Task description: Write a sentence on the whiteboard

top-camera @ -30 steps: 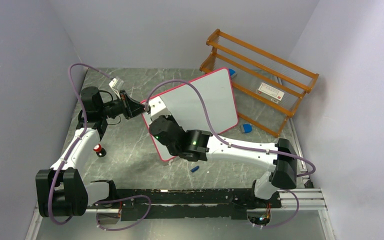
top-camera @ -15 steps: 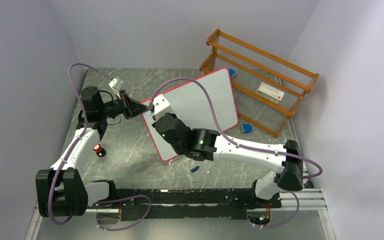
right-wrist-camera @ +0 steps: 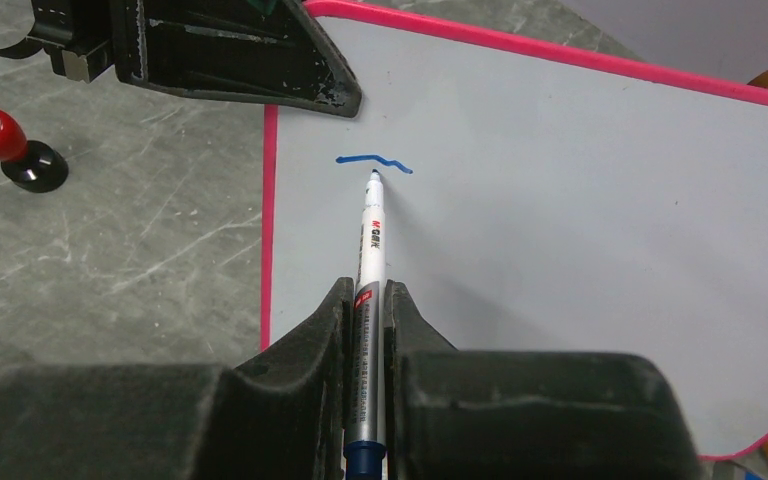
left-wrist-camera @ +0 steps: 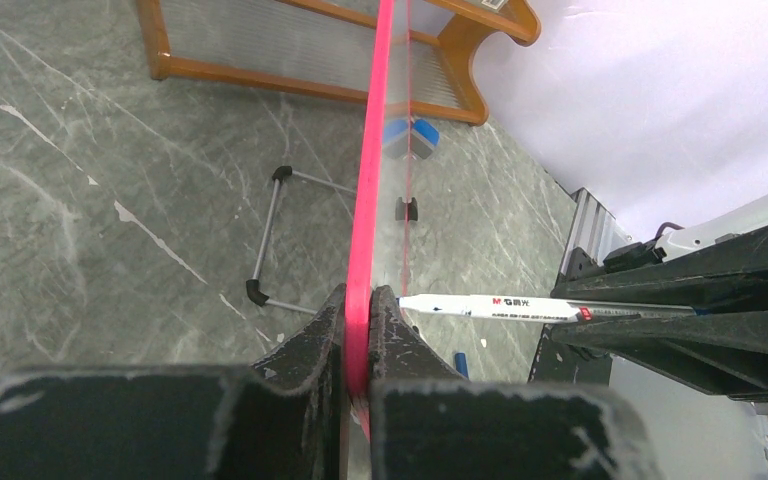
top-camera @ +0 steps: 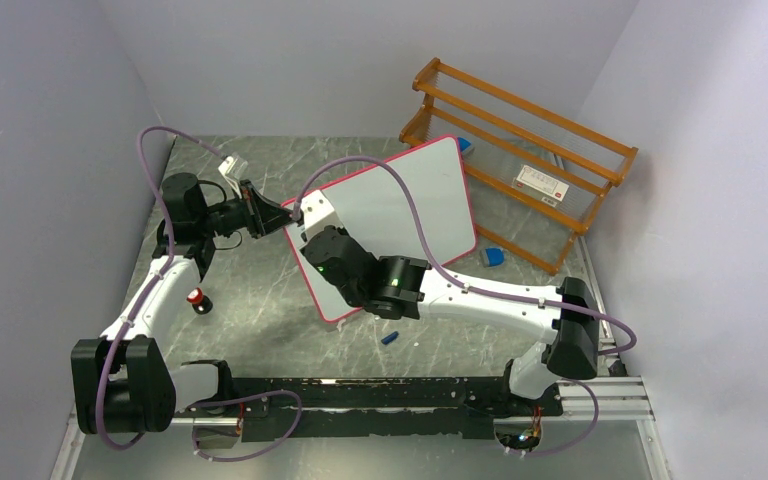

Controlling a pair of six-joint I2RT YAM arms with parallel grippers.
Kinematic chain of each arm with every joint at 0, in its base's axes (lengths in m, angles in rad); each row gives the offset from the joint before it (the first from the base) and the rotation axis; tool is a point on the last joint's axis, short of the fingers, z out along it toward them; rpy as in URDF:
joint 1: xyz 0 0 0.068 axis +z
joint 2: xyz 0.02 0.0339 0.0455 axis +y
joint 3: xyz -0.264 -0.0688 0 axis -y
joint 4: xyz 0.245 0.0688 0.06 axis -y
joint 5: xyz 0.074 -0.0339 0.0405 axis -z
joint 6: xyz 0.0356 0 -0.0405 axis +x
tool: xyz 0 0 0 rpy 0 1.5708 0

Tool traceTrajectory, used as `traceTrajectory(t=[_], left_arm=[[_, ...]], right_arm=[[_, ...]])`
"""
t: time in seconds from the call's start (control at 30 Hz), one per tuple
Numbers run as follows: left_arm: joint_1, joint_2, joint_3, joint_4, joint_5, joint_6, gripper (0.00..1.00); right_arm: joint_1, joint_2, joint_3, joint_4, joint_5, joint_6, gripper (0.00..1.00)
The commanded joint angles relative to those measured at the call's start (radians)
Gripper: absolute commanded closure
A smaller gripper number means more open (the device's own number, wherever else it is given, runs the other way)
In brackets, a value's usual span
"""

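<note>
i get soft, even, cool light from overhead in the top view. the tabletop (top-camera: 260, 300) shows only faint, fuzzy shadows under the arms. the whiteboard (top-camera: 415, 195) face reads dull grey-white, with no glare. the side walls splay outward toward the frame edges, a wide-lens look. in the left wrist view the wall (left-wrist-camera: 660, 90) at upper right is nearly blown out, and the left gripper (left-wrist-camera: 358, 300) is dark and soft up close. in the right wrist view the right gripper (right-wrist-camera: 365, 295) blurs along the bottom edge, while the marker (right-wrist-camera: 371, 230) tip and blue stroke (right-wrist-camera: 374, 160) are sharp.
</note>
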Motion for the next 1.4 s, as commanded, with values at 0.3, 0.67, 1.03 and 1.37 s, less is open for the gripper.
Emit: traceTrajectory(t=[0.3,0.67,1.03,1.37], left_arm=[[-0.034,0.008,-0.015,-0.074,-0.02,0.115,0.95],[-0.035,0.009,-0.017,-0.07,-0.016,0.113,0.95],[-0.035,0.012,-0.017,-0.069,-0.017,0.111,0.95],[-0.035,0.012,-0.018,-0.067,-0.017,0.109,0.95]], right_arm=[[-0.011,0.01,0.022,0.046,0.012,0.009,1.0],[-0.022,0.016,0.011,0.042,0.012,0.017,1.0],[-0.022,0.008,0.004,-0.027,-0.006,0.047,1.0],[-0.022,-0.005,-0.021,-0.067,-0.019,0.08,1.0]])
